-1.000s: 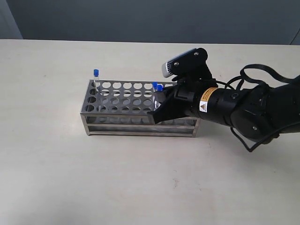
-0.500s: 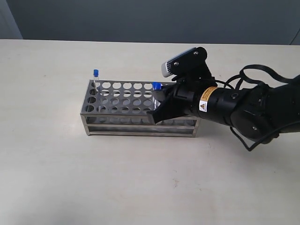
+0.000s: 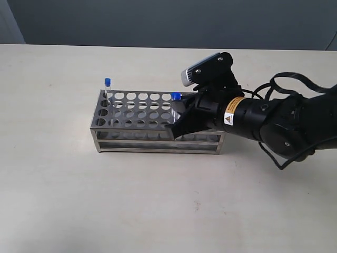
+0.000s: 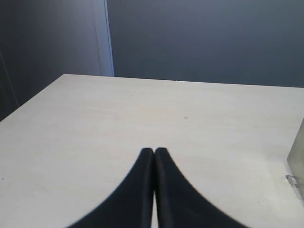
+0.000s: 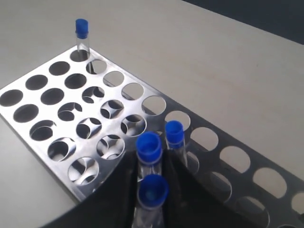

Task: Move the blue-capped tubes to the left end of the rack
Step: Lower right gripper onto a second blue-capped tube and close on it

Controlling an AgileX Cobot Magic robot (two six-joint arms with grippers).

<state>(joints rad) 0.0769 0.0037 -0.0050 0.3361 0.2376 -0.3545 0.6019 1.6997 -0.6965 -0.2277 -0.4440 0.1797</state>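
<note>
The steel rack (image 3: 138, 113) stands on the table, also filling the right wrist view (image 5: 73, 96). One blue-capped tube (image 3: 107, 83) stands in its far left corner hole (image 5: 81, 29). My right gripper (image 3: 177, 119) hangs over the rack's right part. Its fingers (image 5: 124, 176) press on both sides of a blue-capped tube (image 5: 149, 148), with the gripper (image 5: 149, 160) shut on it. A second capped tube (image 5: 152, 192) stands between the fingers nearer the palm. A third (image 5: 174, 132) stands just outside them. My left gripper (image 4: 154, 151) is shut and empty over bare table.
The rack's other holes are empty. Pale tabletop surrounds the rack on all sides (image 3: 158, 200). My right arm and its cables (image 3: 284, 124) lie to the rack's right. A grey object's edge (image 4: 297, 164) shows at the side of the left wrist view.
Two blue caps showed beside the right gripper a second ago; only one shows now, as the gripper rose slightly. The rack and the corner tube have not moved.
</note>
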